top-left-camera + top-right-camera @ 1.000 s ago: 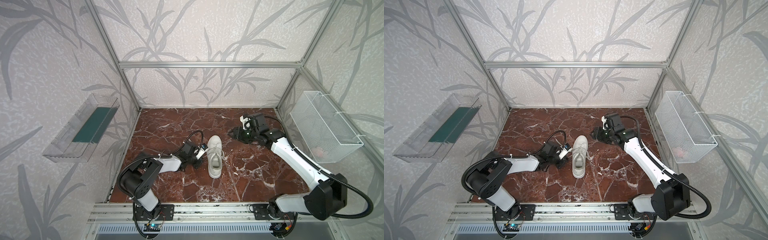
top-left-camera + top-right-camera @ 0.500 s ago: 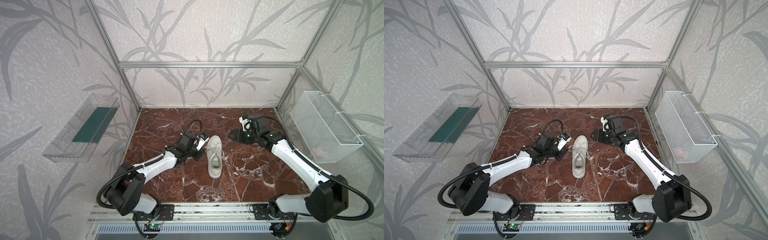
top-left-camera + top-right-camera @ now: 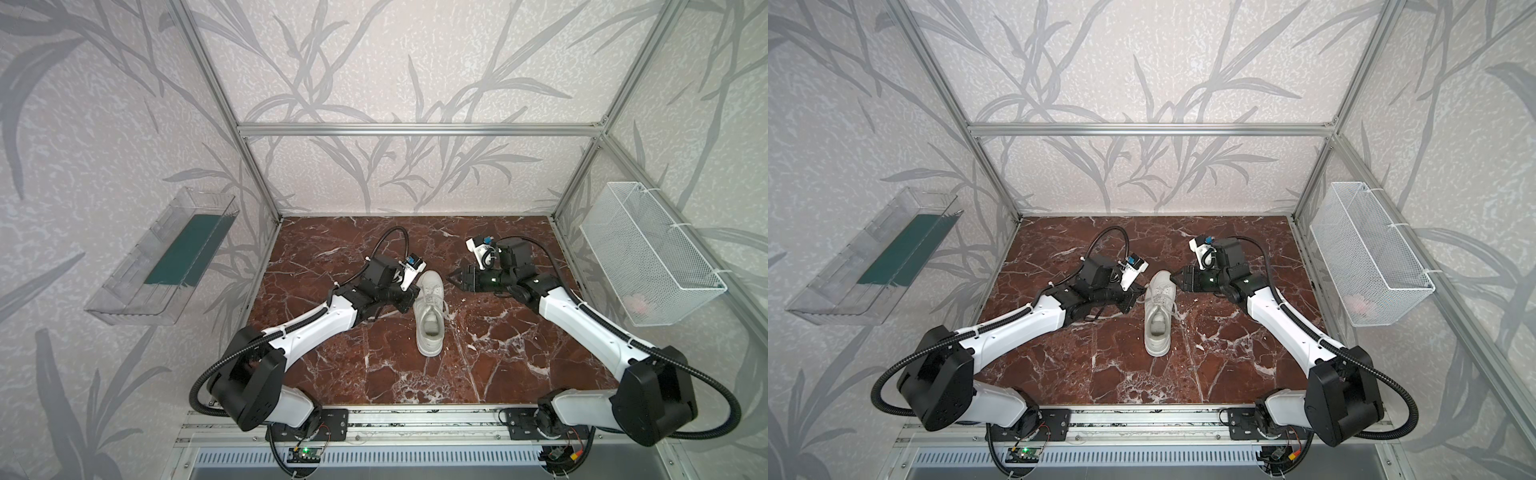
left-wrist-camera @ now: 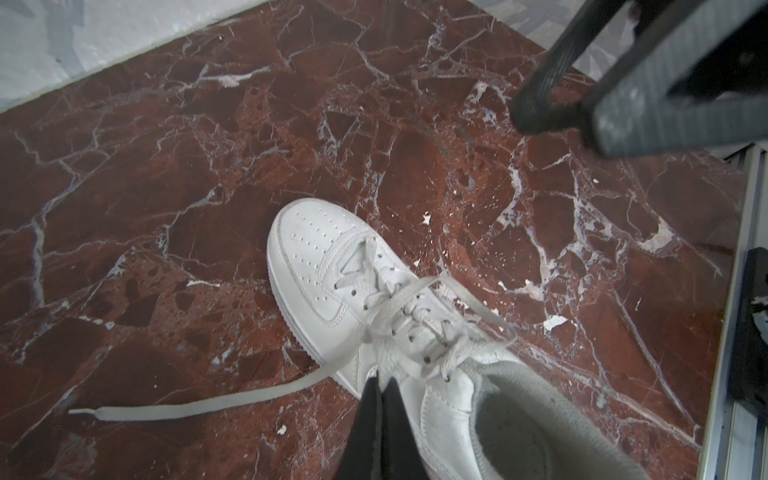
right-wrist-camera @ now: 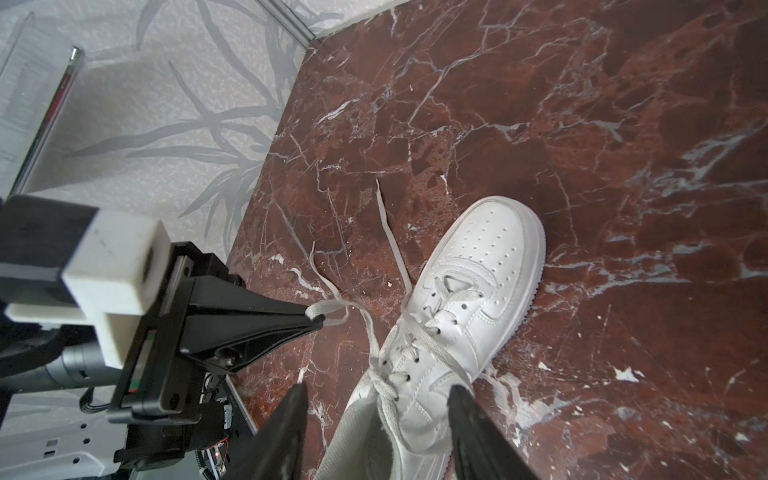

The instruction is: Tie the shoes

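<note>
Your left gripper [image 5: 314, 321] pinches a flat off-white lace [image 5: 332, 308]; your right gripper [image 5: 378, 390] stands open near the smooth, perforated white shoe [image 5: 486, 257].

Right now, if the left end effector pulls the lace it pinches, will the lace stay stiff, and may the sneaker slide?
The lace probably flops: its tail lies limp on the floor. The shut left end effector should grip the flat strip. The sneaker may slide, since the open right end effector does not clamp it.

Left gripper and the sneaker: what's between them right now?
Only lace: the shut left gripper pinches a strand that runs to the sneaker over bare marble floor. The right wrist view shows it.
</note>
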Action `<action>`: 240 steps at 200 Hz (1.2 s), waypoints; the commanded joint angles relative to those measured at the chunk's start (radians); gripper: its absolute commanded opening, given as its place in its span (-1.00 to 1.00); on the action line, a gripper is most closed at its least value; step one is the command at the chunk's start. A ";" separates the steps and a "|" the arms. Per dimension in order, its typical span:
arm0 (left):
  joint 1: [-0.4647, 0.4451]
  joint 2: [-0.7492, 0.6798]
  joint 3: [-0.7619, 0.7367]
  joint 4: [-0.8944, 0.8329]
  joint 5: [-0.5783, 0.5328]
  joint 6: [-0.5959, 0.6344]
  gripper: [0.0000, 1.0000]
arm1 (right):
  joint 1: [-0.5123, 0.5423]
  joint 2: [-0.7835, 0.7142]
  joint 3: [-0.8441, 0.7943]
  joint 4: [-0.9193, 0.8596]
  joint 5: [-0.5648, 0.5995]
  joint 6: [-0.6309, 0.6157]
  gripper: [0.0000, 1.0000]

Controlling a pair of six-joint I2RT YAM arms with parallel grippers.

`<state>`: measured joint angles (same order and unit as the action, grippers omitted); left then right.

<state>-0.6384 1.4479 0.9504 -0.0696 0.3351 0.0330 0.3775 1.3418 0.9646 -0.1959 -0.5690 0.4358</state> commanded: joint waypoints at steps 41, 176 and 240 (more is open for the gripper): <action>-0.044 0.042 0.103 -0.029 -0.012 -0.003 -1.00 | -0.005 0.041 -0.076 0.243 -0.119 -0.046 0.02; -0.059 0.077 0.136 -0.023 -0.014 -0.011 -1.00 | -0.002 0.175 -0.040 0.377 -0.304 0.172 -0.36; -0.059 0.063 0.117 -0.021 -0.024 -0.012 -1.00 | 0.008 0.224 0.002 0.374 -0.331 0.190 -0.80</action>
<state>-0.6926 1.5223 1.0672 -0.0986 0.3241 0.0238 0.3798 1.5574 0.9295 0.1570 -0.8700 0.6178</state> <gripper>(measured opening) 0.047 0.145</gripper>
